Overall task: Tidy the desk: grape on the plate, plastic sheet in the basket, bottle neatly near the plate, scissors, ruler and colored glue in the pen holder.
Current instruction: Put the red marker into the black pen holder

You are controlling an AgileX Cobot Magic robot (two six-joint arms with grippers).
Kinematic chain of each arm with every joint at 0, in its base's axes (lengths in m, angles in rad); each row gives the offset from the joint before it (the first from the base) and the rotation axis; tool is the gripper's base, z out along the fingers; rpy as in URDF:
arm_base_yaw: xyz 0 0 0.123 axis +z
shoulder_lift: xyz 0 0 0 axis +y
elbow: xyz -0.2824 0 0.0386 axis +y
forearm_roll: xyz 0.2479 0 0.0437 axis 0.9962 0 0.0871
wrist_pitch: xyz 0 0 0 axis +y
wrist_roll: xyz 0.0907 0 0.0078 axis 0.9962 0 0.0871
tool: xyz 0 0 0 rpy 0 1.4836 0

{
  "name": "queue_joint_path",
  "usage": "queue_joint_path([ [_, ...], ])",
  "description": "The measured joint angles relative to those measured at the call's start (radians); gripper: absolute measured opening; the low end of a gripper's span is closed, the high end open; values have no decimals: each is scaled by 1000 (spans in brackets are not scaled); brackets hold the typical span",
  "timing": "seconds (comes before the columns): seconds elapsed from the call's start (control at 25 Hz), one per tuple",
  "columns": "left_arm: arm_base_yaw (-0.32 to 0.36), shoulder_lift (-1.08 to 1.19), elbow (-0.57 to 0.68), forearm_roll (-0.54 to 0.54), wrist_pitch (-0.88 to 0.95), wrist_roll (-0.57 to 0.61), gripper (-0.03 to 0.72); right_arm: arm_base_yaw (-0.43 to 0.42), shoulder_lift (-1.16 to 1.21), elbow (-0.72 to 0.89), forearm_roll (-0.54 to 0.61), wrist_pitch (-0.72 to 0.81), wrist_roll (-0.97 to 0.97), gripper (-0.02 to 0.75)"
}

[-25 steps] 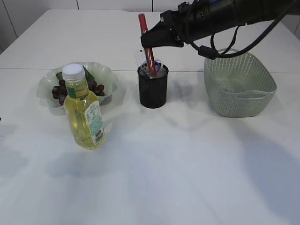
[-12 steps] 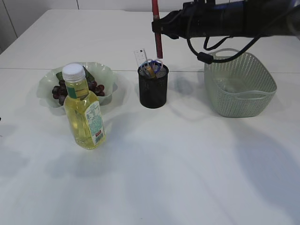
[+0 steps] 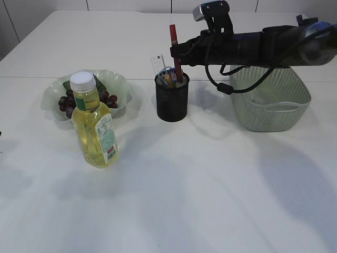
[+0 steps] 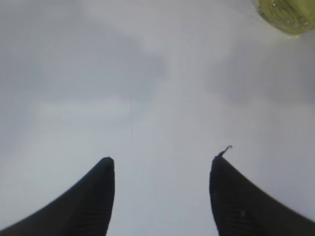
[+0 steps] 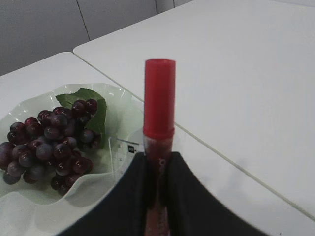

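The right gripper (image 3: pixel 177 52) pinches the red glue stick (image 3: pixel 174 50) upright, its lower end inside the pen holder (image 3: pixel 171 100). Best to release only once it rests; the left gripper (image 4: pixel 161 164) idles spread.

One bottle (image 3: pixel 95 124) stands on the table (image 3: pixel 210 200), toward its left edge; one plate (image 3: pixel 117 87) sits behind it, holding one bunch of grapes (image 3: pixel 68 101); one pen holder (image 3: pixel 171 98) stands mid-table, with one red glue stick (image 3: pixel 173 50), one ruler (image 3: pixel 157 63) and one pair of scissors (image 3: pixel 166 74) in it; one basket (image 3: pixel 268 97) sits toward the right edge; two grippers show, one (image 4: pixel 160 169) in the left wrist view, one (image 5: pixel 156 167) in the right.
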State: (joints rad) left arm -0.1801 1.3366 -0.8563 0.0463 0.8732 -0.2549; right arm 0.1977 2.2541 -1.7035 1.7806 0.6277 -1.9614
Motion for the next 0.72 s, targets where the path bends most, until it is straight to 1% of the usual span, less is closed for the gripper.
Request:
queue_joint_path([
  [0.12, 0, 0, 0, 0, -4, 0, 443, 0, 17, 0, 2, 0, -7, 106],
  [0.2, 0, 0, 0, 0, -4, 0, 443, 0, 24, 0, 2, -2, -9, 129],
  [0.4, 0, 0, 0, 0, -4, 0, 443, 0, 27, 0, 6, -2, -21, 272],
  [0.52, 0, 0, 0, 0, -4, 0, 443, 0, 27, 0, 6, -2, -19, 309],
  [0.64, 0, 0, 0, 0, 0, 0, 443, 0, 13, 0, -7, -17, 57, 317],
  [0.72, 0, 0, 0, 0, 4, 0, 443, 0, -24, 0, -84, -66, 186, 320],
])
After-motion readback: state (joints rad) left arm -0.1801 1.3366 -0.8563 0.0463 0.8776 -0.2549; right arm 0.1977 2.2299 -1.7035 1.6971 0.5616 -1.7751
